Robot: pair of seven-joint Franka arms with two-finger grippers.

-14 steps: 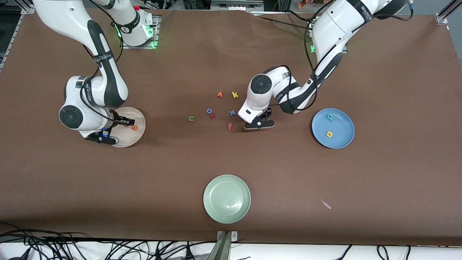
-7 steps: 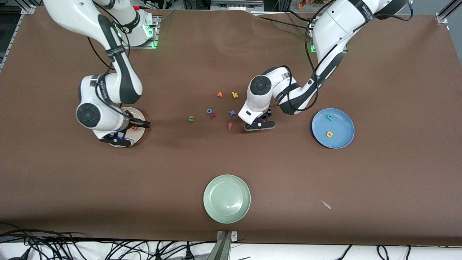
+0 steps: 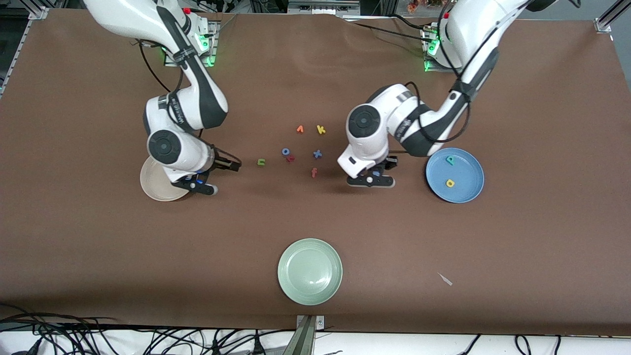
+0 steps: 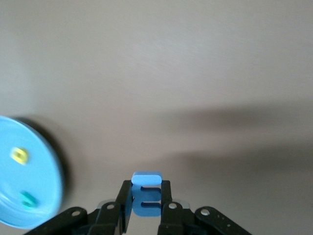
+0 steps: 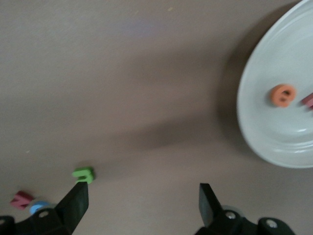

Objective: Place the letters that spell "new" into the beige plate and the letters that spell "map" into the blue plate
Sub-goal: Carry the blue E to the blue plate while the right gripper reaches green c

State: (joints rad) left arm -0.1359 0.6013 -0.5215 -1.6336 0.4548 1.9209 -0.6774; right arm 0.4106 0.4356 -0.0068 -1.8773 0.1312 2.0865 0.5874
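Observation:
My left gripper (image 4: 146, 190) is shut on the blue m (image 4: 146, 180), held above bare table between the loose letters and the blue plate (image 3: 466, 190). The teal p (image 3: 450, 159) and yellow a (image 3: 450, 183) lie in that plate. My right gripper (image 3: 232, 165) hangs open and empty over bare table between the beige plate (image 3: 150, 186) and the green n (image 3: 261, 161). In the right wrist view the orange e (image 5: 283, 95) and pinkish-red w (image 5: 309, 101) lie in the beige plate (image 5: 266, 137). The right arm hides part of that plate in the front view.
Loose letters lie mid-table: blue o (image 3: 285, 151), a red letter (image 3: 290, 158), blue x (image 3: 317, 154), red-orange f (image 3: 314, 172), orange v (image 3: 300, 129), yellow k (image 3: 321, 129). A pale green plate (image 3: 309, 271) sits nearer the front camera. A small scrap (image 3: 445, 279) lies beside it.
My right gripper left the beige plate and swung toward the green n. My left gripper shut on the blue m and shifted toward the blue plate.

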